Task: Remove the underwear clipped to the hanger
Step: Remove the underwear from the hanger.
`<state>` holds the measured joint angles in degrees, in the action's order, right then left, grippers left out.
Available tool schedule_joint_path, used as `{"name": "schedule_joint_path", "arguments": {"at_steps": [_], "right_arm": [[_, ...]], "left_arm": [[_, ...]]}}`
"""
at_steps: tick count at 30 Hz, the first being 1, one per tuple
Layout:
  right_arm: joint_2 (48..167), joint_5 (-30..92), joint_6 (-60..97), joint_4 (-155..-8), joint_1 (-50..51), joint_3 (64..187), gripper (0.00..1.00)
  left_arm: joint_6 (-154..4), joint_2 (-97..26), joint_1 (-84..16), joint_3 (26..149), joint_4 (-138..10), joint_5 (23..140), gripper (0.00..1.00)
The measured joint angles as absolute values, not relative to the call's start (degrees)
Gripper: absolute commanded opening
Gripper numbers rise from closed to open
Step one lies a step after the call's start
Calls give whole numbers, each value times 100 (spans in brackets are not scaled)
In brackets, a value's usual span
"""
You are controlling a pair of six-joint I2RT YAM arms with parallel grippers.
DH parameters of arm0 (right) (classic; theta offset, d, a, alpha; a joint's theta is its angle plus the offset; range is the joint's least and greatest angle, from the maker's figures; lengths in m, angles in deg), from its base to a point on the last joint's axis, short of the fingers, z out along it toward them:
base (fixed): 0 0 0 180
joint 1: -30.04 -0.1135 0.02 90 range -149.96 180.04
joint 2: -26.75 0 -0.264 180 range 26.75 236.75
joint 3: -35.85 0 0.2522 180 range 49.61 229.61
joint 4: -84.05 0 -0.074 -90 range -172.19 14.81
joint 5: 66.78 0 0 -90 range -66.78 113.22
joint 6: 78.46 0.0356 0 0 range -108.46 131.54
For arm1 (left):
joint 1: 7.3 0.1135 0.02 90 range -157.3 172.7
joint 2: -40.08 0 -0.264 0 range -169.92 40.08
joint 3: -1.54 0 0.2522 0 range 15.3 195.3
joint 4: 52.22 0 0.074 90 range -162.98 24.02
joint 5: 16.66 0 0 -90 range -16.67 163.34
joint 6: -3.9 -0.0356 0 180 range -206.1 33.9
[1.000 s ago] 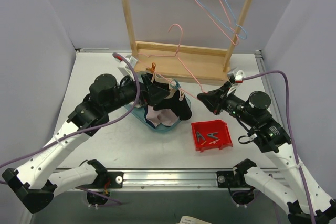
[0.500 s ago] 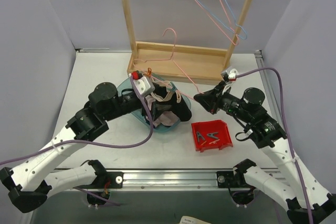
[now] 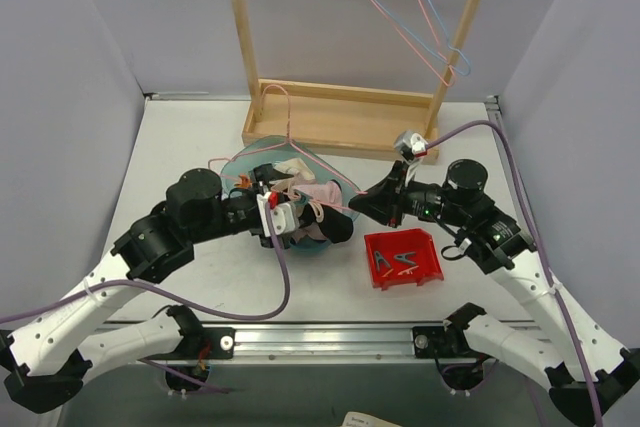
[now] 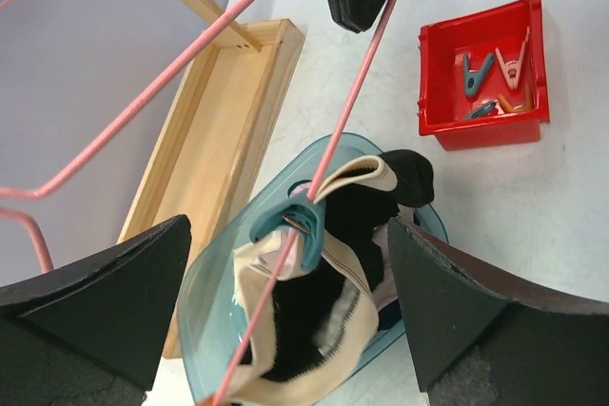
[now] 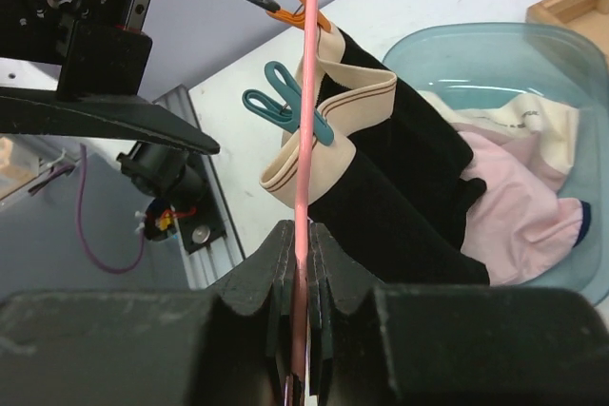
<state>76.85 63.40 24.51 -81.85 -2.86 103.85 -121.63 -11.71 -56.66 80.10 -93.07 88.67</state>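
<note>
The basin [image 5: 457,49] holds pink briefs [image 5: 514,197] and a pale cloth [image 5: 519,121] whose lettering is too small to read. Above it the hanger [image 5: 309,45] carries the black briefs [image 5: 400,197], waistband pinned along the wire, body hanging down into the basin. The right gripper [image 5: 303,240] pinches the wire. The left gripper [image 4: 285,235] gapes wide astride the teal pin [image 5: 285,109], clear of it.

Right gripper [image 5: 303,235] swings the pink hanger [image 5: 306,92] lower and leftward over the basin [image 4: 214,301], left gripper [image 4: 288,225] pulls back to its near side.
</note>
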Motion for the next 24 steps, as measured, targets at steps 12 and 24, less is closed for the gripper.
{"name": "schedule_joint_path", "arguments": {"at_steps": [12, 24], "right_arm": [[7801, 6635, 2429, -8091, -431, 10415, 0], [7804, 6640, 2431, -8085, -453, 10429, 0]], "left_arm": [[-12788, -979, -6337, 7940, -9814, 8611, 98], [-13185, -1143, -6814, 8023, -10356, 7728, 92]]}}
